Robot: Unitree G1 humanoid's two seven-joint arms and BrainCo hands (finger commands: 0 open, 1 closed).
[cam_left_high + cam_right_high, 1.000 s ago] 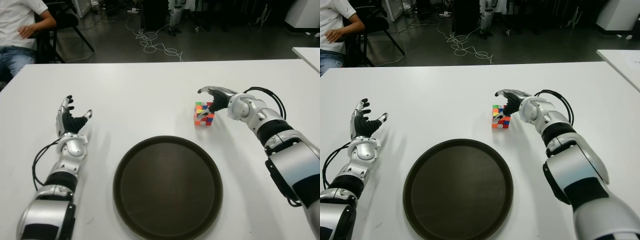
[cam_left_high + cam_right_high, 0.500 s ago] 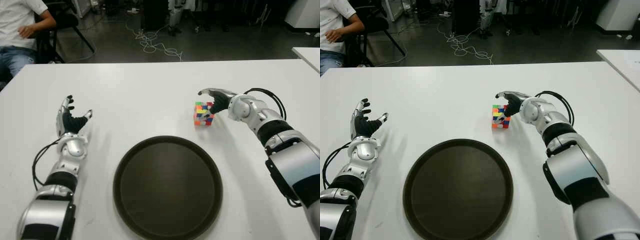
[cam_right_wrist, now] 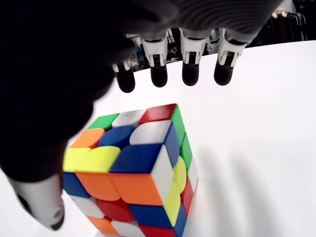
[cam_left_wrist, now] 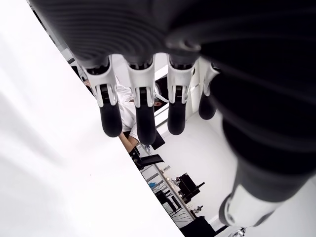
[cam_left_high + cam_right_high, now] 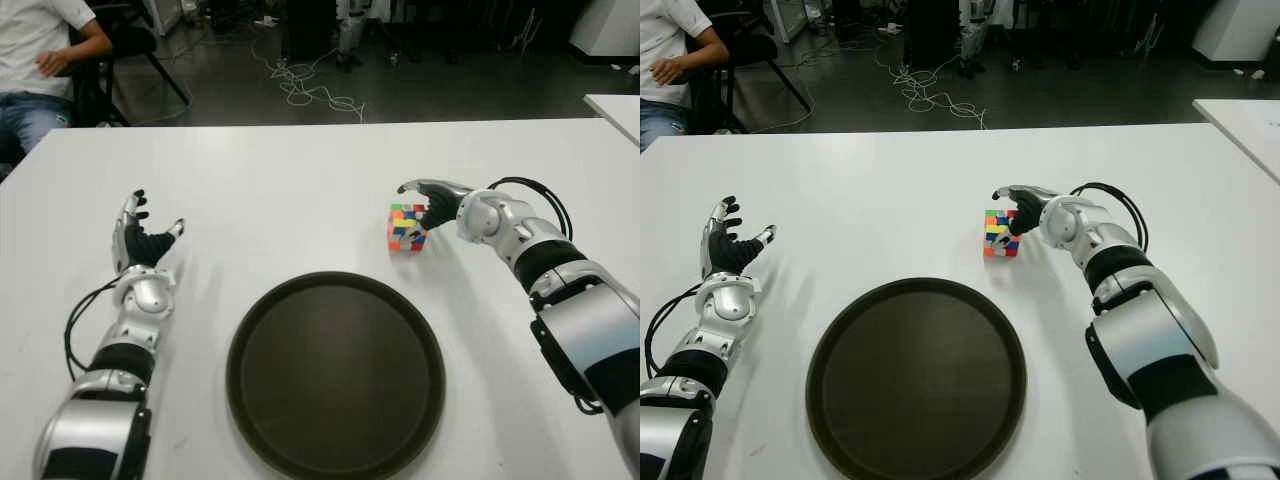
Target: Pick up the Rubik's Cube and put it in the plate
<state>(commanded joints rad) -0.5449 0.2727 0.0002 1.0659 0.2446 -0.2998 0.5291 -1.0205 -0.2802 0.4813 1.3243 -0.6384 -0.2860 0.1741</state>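
Note:
The Rubik's Cube (image 5: 406, 227) sits on the white table (image 5: 300, 180), just beyond the right rim of the round dark plate (image 5: 335, 373). My right hand (image 5: 428, 203) hovers against the cube's right side, fingers spread over its top and thumb low beside it; in the right wrist view the cube (image 3: 133, 170) lies under the extended fingers (image 3: 190, 69) with a gap between them. The hand is open and holds nothing. My left hand (image 5: 140, 245) shows at the table's left, fingers spread, well left of the plate.
A seated person (image 5: 40, 60) is beyond the table's far left corner. Cables (image 5: 310, 90) lie on the dark floor behind the table. Another white table's corner (image 5: 615, 105) shows at the far right.
The right hand has eased slightly to the right and down at the cube. The cube, plate and left hand have not moved.

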